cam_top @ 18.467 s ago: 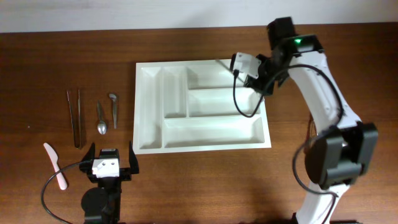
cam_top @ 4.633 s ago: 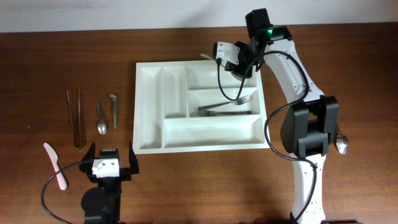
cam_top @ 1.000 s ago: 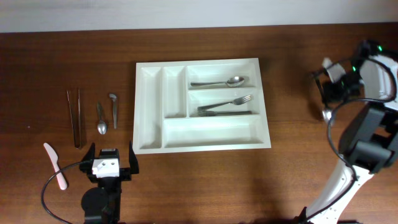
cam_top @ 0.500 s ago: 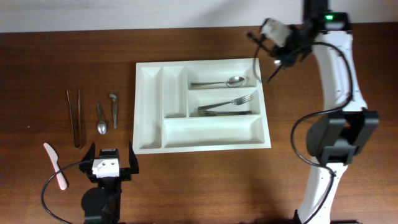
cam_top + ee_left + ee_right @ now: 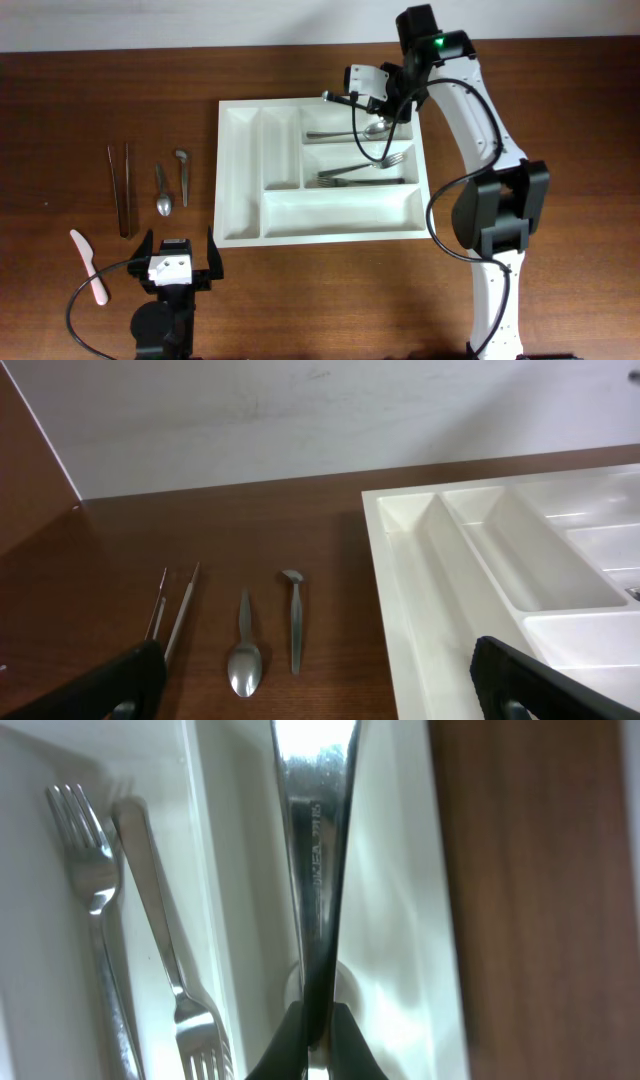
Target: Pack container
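Observation:
The container (image 5: 340, 211) is a white tray in the middle of the table. Its top long compartment holds a spoon (image 5: 346, 132) and the middle one holds forks (image 5: 365, 170). Above that top compartment hangs my right gripper (image 5: 387, 103), shut on a steel cutlery piece (image 5: 342, 98) that points left. In the right wrist view this piece (image 5: 315, 850) runs edge-on up from the gripper (image 5: 318, 1032), with the forks (image 5: 92, 890) to its left and the brown table to its right. My left gripper (image 5: 180, 262) rests open and holds nothing near the front left edge.
Left of the tray lie two thin long metal sticks (image 5: 119, 190), a spoon (image 5: 164, 190) and a short utensil (image 5: 182, 176). A pink-white knife (image 5: 88, 266) lies at the front left. The left wrist view shows the same spoon (image 5: 244, 658) and the tray's corner (image 5: 400, 550).
My right arm swung in from the far right, past the tray's top right corner, to above the top compartment with the cutlery piece. The left arm has not moved.

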Robot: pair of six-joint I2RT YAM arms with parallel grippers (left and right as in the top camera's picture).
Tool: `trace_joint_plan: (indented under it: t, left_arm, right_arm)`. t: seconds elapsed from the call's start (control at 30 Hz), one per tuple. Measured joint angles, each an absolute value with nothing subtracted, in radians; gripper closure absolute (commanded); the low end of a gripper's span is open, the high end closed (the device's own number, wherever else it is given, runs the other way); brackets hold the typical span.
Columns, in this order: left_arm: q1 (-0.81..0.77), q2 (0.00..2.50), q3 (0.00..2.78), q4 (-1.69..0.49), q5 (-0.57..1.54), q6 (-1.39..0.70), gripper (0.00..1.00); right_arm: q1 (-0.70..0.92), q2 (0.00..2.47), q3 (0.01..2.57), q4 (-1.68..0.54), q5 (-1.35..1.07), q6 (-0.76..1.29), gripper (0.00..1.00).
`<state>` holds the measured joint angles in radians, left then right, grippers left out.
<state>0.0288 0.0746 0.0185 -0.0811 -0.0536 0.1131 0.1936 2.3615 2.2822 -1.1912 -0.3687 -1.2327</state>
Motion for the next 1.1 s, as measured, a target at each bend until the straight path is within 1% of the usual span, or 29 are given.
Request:
trace_joint_plan:
  t: [0.1, 0.13, 0.2, 0.3, 0.37, 0.43, 0.5, 0.53, 0.63, 0.73, 0.8, 0.83, 0.97, 1.1]
  left_arm:
    - [0.029, 0.075, 0.018, -0.081, -0.054, 0.113, 0.01]
    - [0.029, 0.075, 0.018, -0.081, -0.054, 0.113, 0.01]
    - [0.029, 0.075, 0.018, -0.081, -0.054, 0.113, 0.01]
    - [0.029, 0.075, 0.018, -0.081, -0.054, 0.113, 0.01]
    - [0.029, 0.075, 0.018, -0.081, -0.054, 0.113, 0.01]
    - [0.029, 0.075, 0.019, -0.081, -0.054, 0.113, 0.01]
    - [0.029, 0.075, 0.018, -0.081, -0.054, 0.113, 0.01]
    - [0.029, 0.075, 0.018, -0.081, -0.054, 0.113, 0.01]
    - [0.029, 0.075, 0.019, -0.081, -0.054, 0.113, 0.01]
    - [0.029, 0.075, 0.018, -0.081, -0.054, 0.113, 0.01]
    - [0.029, 0.075, 0.018, -0.081, -0.054, 0.113, 0.01]
    - [0.029, 0.075, 0.018, -0.081, -0.054, 0.113, 0.01]
    - [0.029, 0.075, 0.018, -0.081, -0.054, 0.113, 0.01]
    - [0.029, 0.075, 0.019, -0.081, -0.054, 0.113, 0.01]
  right_arm:
    - [0.193, 2.386, 2.282, -1.186, -0.368, -1.236, 0.85]
    - [0.193, 2.392, 2.282, -1.180, -0.368, -1.236, 0.66]
    - [0.193, 2.395, 2.282, -1.166, -0.368, -1.233, 0.55]
    - [0.193, 2.395, 2.282, -1.121, -0.368, -1.216, 0.48]
    - [0.190, 2.395, 2.282, -1.090, -0.363, -1.180, 0.47]
    - [0.186, 2.395, 2.287, -1.064, -0.351, -1.121, 0.39]
    - [0.177, 2.395, 2.309, -1.043, -0.309, -1.025, 0.34]
    - [0.170, 2.395, 2.326, -1.042, -0.285, -0.974, 0.29]
    - [0.127, 2.395, 2.397, -1.060, -0.194, -0.794, 0.27]
    - [0.054, 2.395, 2.455, -1.107, -0.117, -0.645, 0.20]
    - [-0.009, 2.395, 2.468, -1.127, -0.080, -0.573, 0.05]
    - [-0.041, 2.395, 2.469, -1.145, -0.065, -0.549, 0.01]
    - [-0.146, 2.395, 2.468, -1.183, -0.029, -0.482, 0.01]
    - [-0.196, 2.395, 2.468, -1.184, -0.022, -0.456, 0.01]
